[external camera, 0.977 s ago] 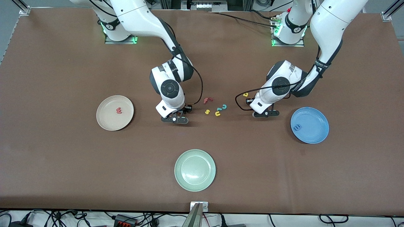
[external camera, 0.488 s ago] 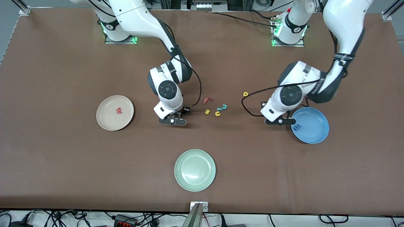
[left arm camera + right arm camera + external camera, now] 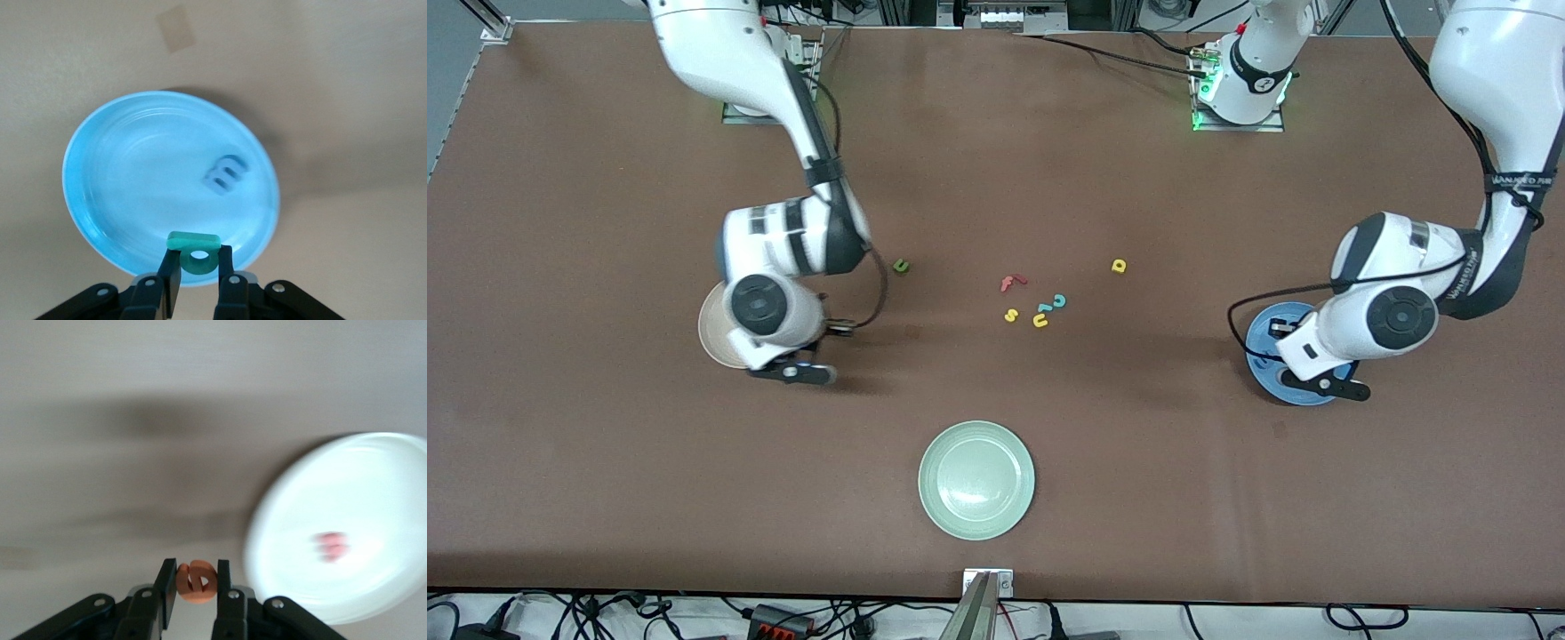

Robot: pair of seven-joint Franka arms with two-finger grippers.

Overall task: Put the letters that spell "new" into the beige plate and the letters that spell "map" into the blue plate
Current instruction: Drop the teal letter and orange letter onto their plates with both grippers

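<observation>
Two clamped letters: teal p [image 3: 195, 252] in left end effector [image 3: 198, 275], orange e [image 3: 196, 581] in right end effector [image 3: 195, 589].

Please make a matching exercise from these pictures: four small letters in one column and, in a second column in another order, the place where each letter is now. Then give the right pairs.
Letters
1. teal p
2. orange e
3. dark blue m
4. dark green n

Places
A. lying in the blue plate
B. on the bare table, near the right arm
C. held in the left gripper, over the blue plate's edge
D. held in the right gripper, beside the beige plate

Pairs: 1-C, 2-D, 3-A, 4-B
</observation>
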